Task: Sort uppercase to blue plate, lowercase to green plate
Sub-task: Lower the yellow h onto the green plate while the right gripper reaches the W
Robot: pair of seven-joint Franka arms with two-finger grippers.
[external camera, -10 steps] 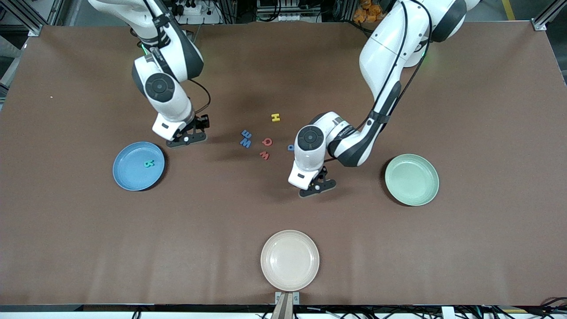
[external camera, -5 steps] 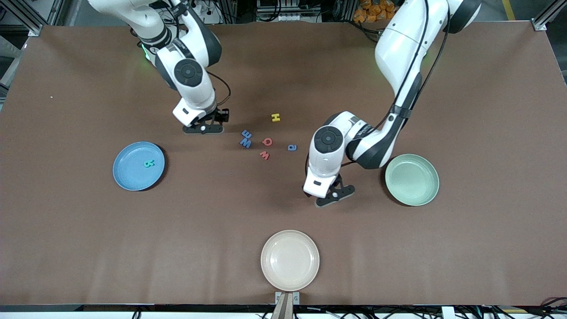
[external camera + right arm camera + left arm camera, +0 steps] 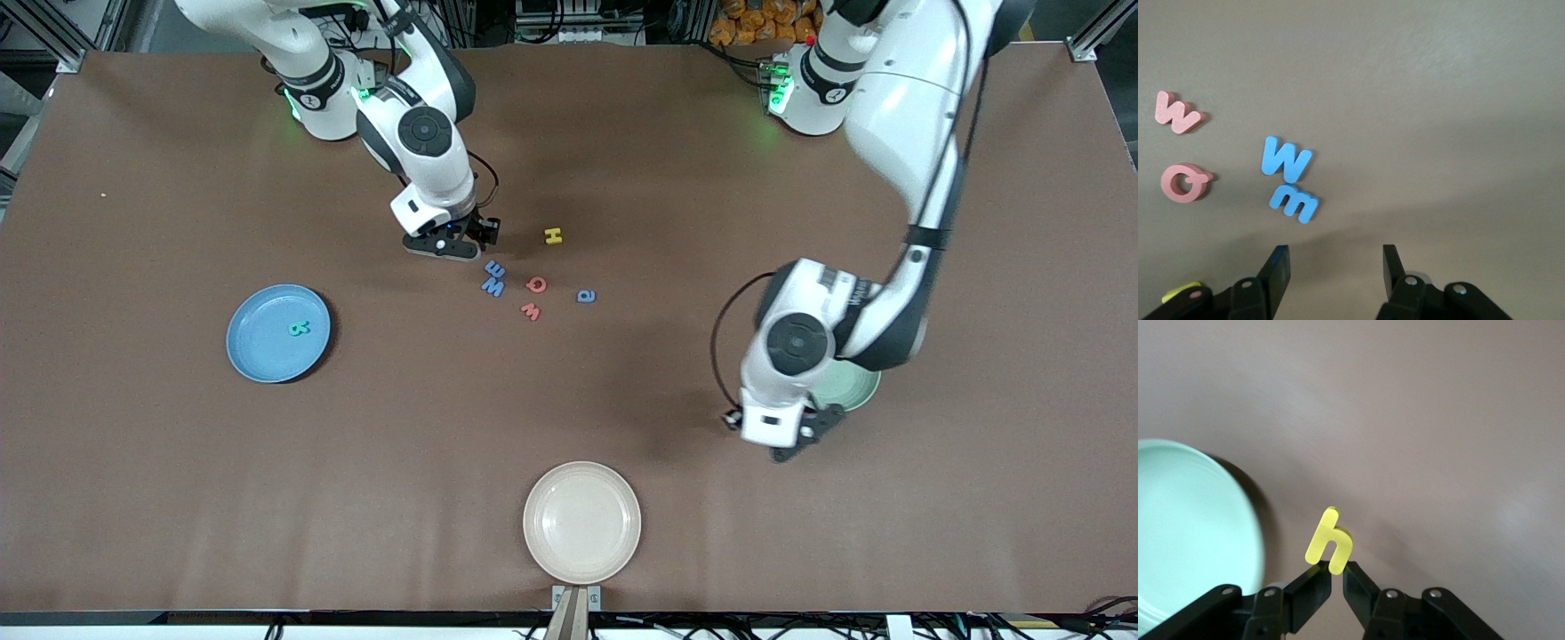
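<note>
My left gripper point(image 3: 1337, 570) is shut on a yellow lowercase h point(image 3: 1329, 543) and hangs over the table just off the green plate's point(image 3: 1191, 533) rim; in the front view that arm's hand point(image 3: 791, 436) covers most of the green plate point(image 3: 861, 388). My right gripper point(image 3: 1335, 267) is open and empty over the table beside a blue m point(image 3: 1294, 203) and a blue W point(image 3: 1286, 159). A red Q point(image 3: 536, 284), red w point(image 3: 531, 311), blue a point(image 3: 585, 296) and yellow H point(image 3: 553, 236) lie close by. A teal R point(image 3: 299, 328) lies in the blue plate point(image 3: 258, 347).
A cream plate point(image 3: 581, 522) sits at the table edge nearest the front camera, mid-table. The loose letters form one cluster at mid-table, between the two arms.
The left arm has carried the yellow h from mid-table over to the green plate. The right arm has moved from beside the blue plate to the letter cluster.
</note>
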